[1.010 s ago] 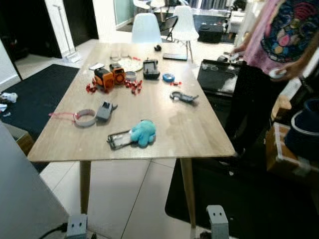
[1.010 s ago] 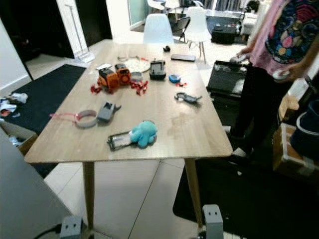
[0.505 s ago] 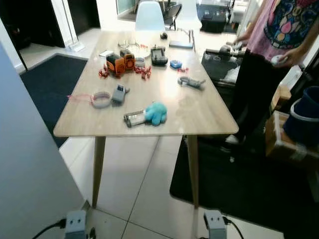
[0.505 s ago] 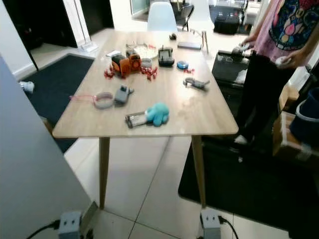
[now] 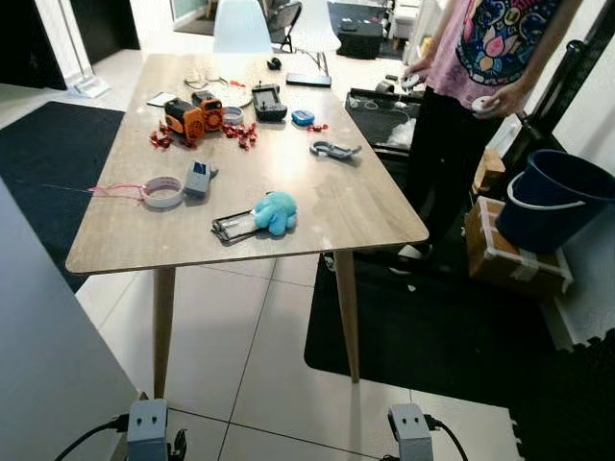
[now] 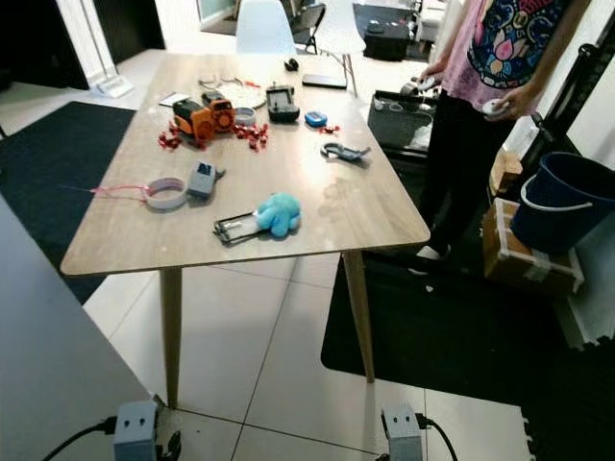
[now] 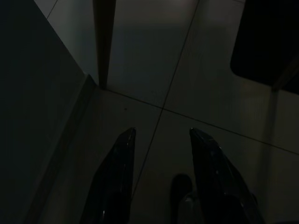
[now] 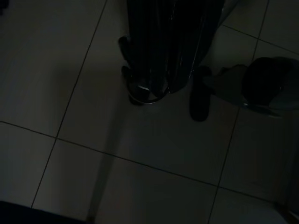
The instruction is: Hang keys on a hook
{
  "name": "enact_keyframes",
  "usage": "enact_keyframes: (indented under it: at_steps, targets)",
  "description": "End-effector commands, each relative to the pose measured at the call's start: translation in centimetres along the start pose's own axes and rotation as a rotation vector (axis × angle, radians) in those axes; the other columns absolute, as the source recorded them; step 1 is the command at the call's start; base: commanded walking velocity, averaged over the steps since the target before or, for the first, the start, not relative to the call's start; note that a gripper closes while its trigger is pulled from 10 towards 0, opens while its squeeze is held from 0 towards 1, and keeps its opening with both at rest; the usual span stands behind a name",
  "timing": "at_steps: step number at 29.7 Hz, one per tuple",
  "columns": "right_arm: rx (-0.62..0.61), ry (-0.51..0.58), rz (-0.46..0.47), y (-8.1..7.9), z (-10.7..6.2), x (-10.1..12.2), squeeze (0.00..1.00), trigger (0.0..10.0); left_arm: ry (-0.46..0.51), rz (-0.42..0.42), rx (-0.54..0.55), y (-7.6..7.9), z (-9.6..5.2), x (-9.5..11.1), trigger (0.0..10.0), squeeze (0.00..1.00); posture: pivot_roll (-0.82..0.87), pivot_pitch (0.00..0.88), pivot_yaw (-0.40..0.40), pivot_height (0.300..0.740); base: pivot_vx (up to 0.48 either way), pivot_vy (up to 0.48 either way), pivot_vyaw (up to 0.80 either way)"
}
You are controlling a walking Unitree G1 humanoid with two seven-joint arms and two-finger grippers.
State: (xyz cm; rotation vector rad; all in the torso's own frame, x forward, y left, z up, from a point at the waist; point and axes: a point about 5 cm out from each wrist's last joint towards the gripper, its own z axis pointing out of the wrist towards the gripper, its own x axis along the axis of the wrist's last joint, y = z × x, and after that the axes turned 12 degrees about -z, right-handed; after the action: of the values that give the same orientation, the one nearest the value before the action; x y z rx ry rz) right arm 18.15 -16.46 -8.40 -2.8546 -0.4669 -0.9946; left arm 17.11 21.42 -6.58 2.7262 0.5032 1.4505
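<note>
We locate the keys [image 5: 233, 227] near the front edge of the wooden table [image 5: 365, 206], lying flat with a turquoise octopus plush [image 5: 275, 211] attached and touching them on the side toward the robot's right. Toward the robot's left of the keys lie a grey key fob [image 5: 198, 179] and, just beside it, a roll of tape [image 5: 161, 193] with a pink ribbon trailing off it. Farther back we see an orange toy vehicle [image 5: 193, 114] among scattered red pieces [image 5: 240, 133], a black device [image 5: 268, 101], a small blue object [image 5: 303, 117], and a grey carabiner-like clip [image 5: 333, 149]. A white chair [image 5: 241, 26] stands at the far end of the table. A person [image 5: 480, 58] in a pink printed shirt stands at the table's right side, near a dark blue bucket [image 5: 548, 199] that sits by a cardboard box [image 5: 509, 257]. We see both arms hanging low over the tiled floor [image 5: 279, 355], well apart from the keys. The left gripper [image 7: 161, 135] has its two fingers clearly spread with nothing between them. The right gripper [image 8: 158, 91] has its fingers pressed together, and no object can be made out in its hold in the dark wrist view.
</note>
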Motion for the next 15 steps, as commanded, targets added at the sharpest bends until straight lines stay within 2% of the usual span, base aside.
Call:
enact_keyframes:
  at_steps: [1,3,15]
  targets:
    - [0.013,0.003,-0.038,-0.07,-0.01,0.02,0.0,10.0,-0.016,0.005,0.001,-0.02,-0.33,-0.6,10.0,0.0,0.1,0.054,-0.04,0.74,0.0,0.0,0.0]
    - [0.018,0.002,-0.053,-0.12,-0.01,0.01,0.0,10.0,-0.015,0.004,0.001,-0.01,-0.32,-0.58,10.0,0.0,0.1,0.055,-0.041,0.74,0.0,0.0,0.43]
    - [0.045,-0.001,-0.103,-0.62,0.06,0.03,0.0,10.0,-0.013,0.0,0.007,0.01,-0.33,-0.55,10.0,0.0,0.1,0.062,-0.045,0.74,0.0,0.0,0.8]
